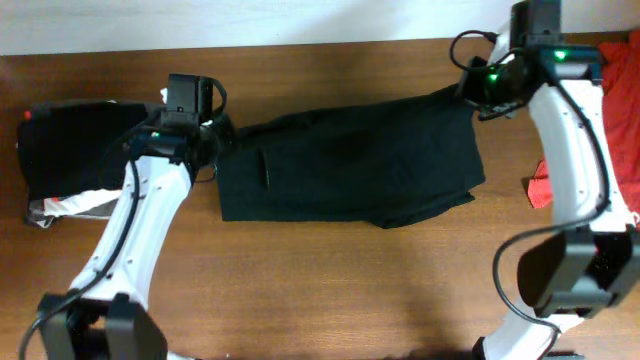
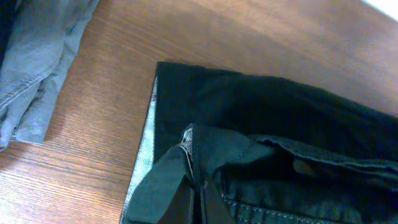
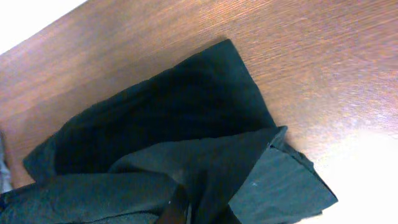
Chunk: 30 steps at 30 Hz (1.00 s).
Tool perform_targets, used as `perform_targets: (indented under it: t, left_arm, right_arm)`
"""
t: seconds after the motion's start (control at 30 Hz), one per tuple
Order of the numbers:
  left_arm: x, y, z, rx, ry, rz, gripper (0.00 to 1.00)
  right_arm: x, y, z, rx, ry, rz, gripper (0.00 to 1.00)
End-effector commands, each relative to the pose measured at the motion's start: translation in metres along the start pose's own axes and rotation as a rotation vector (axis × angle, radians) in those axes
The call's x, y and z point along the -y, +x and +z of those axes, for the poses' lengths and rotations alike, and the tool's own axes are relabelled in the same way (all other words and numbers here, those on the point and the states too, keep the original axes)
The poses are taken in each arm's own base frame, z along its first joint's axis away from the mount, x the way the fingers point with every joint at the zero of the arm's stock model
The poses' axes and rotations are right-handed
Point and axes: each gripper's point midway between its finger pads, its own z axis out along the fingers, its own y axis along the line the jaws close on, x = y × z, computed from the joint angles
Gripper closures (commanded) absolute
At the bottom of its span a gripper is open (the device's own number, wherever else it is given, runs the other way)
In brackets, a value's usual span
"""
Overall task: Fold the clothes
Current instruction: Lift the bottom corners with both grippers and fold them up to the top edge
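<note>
A large black garment (image 1: 350,165) lies spread across the middle of the wooden table (image 1: 330,290), folded roughly into a rectangle. My left gripper (image 1: 215,135) is at its upper left corner and is shut on the fabric; the left wrist view shows a stitched seam and a pinched fold between the fingers (image 2: 198,205). My right gripper (image 1: 470,92) is at the upper right corner, shut on the fabric and holding it well above the table. In the right wrist view the fingers (image 3: 186,211) pinch a raised fold of the black cloth (image 3: 161,124).
A pile at the far left holds another black garment (image 1: 75,140) over a grey one with a white stripe (image 1: 70,205); grey fabric also shows in the left wrist view (image 2: 31,68). Red-orange cloth (image 1: 540,185) lies at the right edge.
</note>
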Motion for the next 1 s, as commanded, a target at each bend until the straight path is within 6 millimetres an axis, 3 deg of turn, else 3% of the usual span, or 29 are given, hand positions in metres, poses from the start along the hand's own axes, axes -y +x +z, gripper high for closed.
perform_targets:
  t: [0.0,0.23,0.53,0.6,0.63,0.67,0.7,0.8,0.83,0.97]
  left_arm:
    - [-0.012,-0.011,0.008,0.033,-0.069,0.011,1.00]
    - [-0.012,-0.018,0.027,0.058,-0.086,0.009,1.00]
    - [-0.013,-0.010,0.079,0.026,-0.104,0.014,1.00]
    - [-0.015,-0.006,0.092,0.009,-0.114,0.015,0.94]
    - [-0.016,-0.004,0.099,0.004,-0.116,0.016,0.85]
    - [-0.016,-0.003,0.106,0.004,-0.116,0.016,0.68]
    - [-0.015,-0.003,0.112,0.008,-0.114,0.016,0.58]
    - [-0.010,-0.013,0.124,0.049,-0.092,0.051,0.39]
    - [-0.007,-0.019,0.123,0.074,-0.079,0.065,0.29]
    - [0.009,-0.055,0.094,0.166,-0.033,0.054,0.16]
  right_arm:
    - [-0.002,-0.002,0.025,-0.008,0.059,-0.013,0.96]
    - [0.002,0.004,0.088,-0.059,0.103,0.001,0.96]
    - [0.014,0.003,0.146,-0.071,0.111,0.009,0.96]
    - [0.015,0.001,0.154,-0.065,0.108,0.008,0.95]
    - [0.014,0.000,0.157,-0.060,0.105,0.007,0.92]
    - [0.015,-0.001,0.162,-0.056,0.104,0.005,0.82]
    - [0.013,-0.003,0.163,-0.046,0.100,0.002,0.62]
    - [0.008,-0.016,0.166,0.006,0.078,-0.041,0.46]
    - [0.002,-0.022,0.164,0.029,0.053,-0.068,0.28]
    - [-0.017,-0.045,0.139,0.067,-0.025,-0.150,0.09]
